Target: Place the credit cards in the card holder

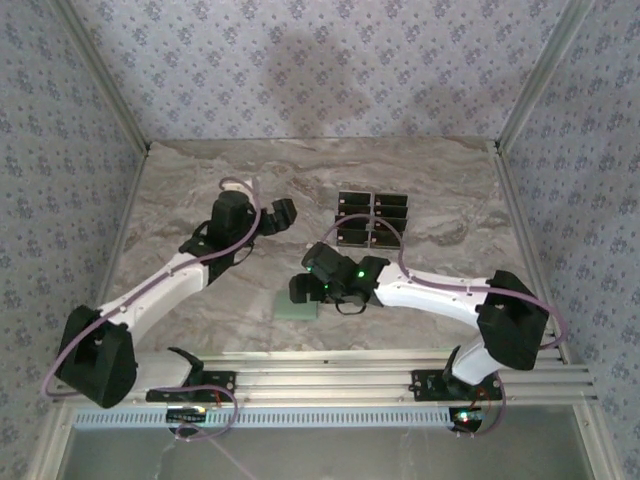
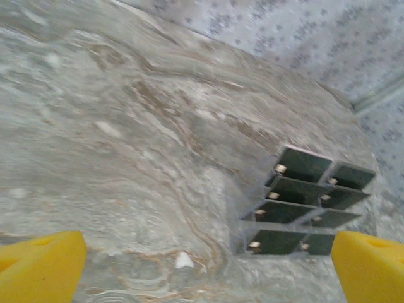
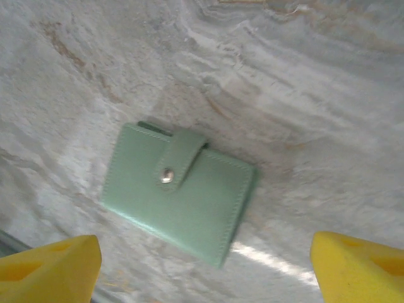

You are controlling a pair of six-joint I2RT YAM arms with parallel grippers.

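The right pincer (image 3: 205, 246) is opened wide: its two yellow fingers (image 3: 50, 268) are seen far apart, and nothing is gripped between them. Just ahead of this pincer, in line with the gap between the fingers, the card holder (image 3: 180, 199) is laid flat on the marbled table (image 3: 315, 95). The holder is folded shut, and its strap (image 3: 183, 154) is fastened over the front by a small metal snap (image 3: 166, 175). It is touched by neither finger. Seen from above, the holder is partly covered by the right pincer, which is held over it.

The left pincer (image 2: 208, 252) is also opened fully, with its yellow fingertips (image 2: 38, 268) set far apart and nothing held between them. Bare table is found directly in front of it. The credit cards (image 2: 302, 189) are placed ahead of this pincer and off to the side of its right finger, apart from it. They are arranged in two columns close together, tilted one behind the other, in what looks like a clear rack (image 2: 243, 218). From the right pincer, the cards are found farther out on the table, beyond its wrist.
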